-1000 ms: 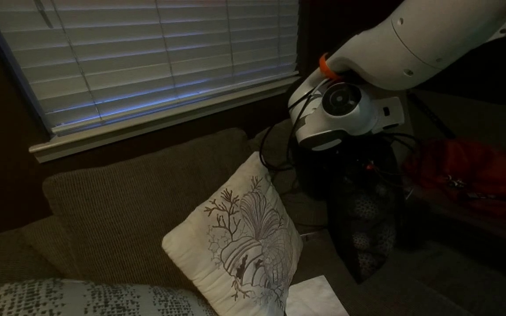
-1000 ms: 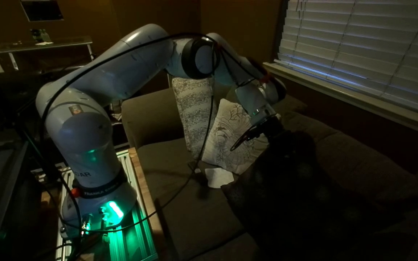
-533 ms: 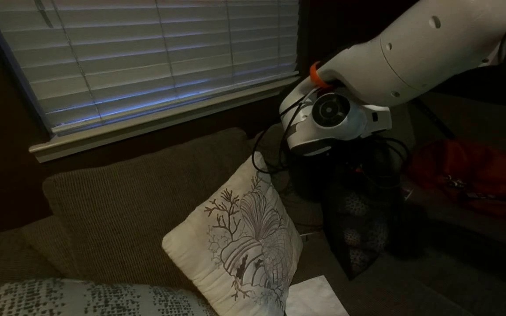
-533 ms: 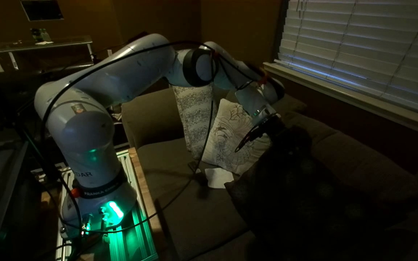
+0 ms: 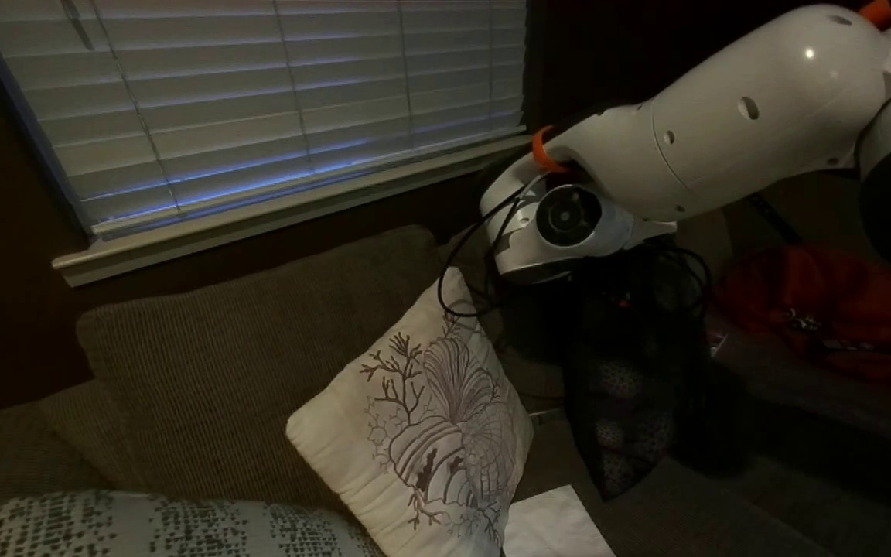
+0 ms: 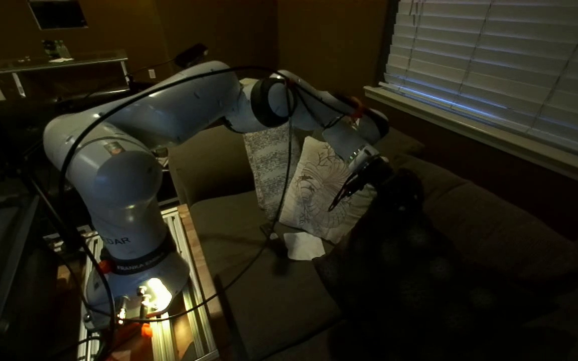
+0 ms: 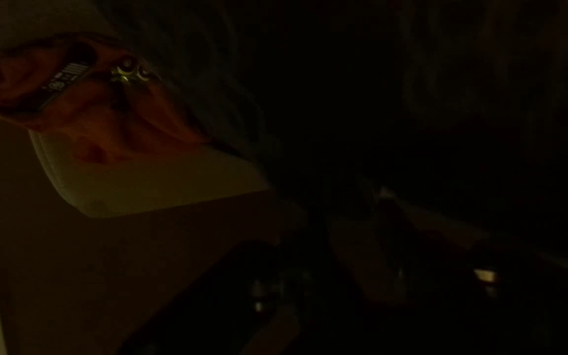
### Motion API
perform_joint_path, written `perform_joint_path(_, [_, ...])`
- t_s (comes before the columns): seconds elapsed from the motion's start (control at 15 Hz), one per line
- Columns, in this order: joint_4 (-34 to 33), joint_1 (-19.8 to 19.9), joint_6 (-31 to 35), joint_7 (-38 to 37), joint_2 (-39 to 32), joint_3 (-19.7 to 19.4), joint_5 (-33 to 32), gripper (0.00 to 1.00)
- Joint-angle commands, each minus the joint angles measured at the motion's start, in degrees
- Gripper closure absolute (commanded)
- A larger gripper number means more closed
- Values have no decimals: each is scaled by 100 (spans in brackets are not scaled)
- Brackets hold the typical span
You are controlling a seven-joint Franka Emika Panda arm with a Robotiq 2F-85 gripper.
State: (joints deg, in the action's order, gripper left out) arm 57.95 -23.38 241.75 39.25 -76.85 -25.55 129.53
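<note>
The gripper (image 6: 388,184) is opening its shadowed fingers at the top of a dark patterned item (image 5: 623,422), which is hanging directly below the fingertips over the sofa (image 6: 279,301). Near it, a pale cushion (image 5: 430,422) with coral and shell drawings is leaning on the sofa's back, while in the wrist view a red cloth (image 7: 126,133) is showing a dark tag (image 7: 67,76) whose pale print is proving too dim to read. Farther off, the robot base (image 6: 131,281) is carrying "FRANKA" on its black collar (image 6: 141,262), with the letters "DAR" showing above.
</note>
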Motion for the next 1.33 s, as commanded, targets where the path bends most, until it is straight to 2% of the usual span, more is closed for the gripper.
perform_joint_path(0.0, [-340,-205,58,217,-219,-595,179,35])
perform_joint_path(0.07, [-588,-100,240,275,-273,-474,1,29])
perform_joint_path(0.2, [-536,-200,98,290,-248,-653,81,14])
perform_joint_path(0.33, [-650,-154,114,400,-178,-540,-8,1])
perform_joint_path(0.47, [-548,-175,-64,636,32,-380,-25,0])
perform_joint_path(0.53, [-242,166,3,400,467,671,-1122,0])
perform_joint_path(0.6, [-158,220,-44,471,579,911,-1382,0])
perform_joint_path(0.73, [155,482,-57,476,925,1730,-2133,0])
perform_joint_path(0.93, [661,791,82,534,1437,2590,-2616,0])
perform_joint_path(1.0, [841,892,91,562,1595,2810,-2666,0])
perform_joint_path(1.07, [1050,724,-53,710,1792,2494,-2169,0])
perform_joint_path(1.27, [1779,813,-10,940,2364,2648,-1904,0])
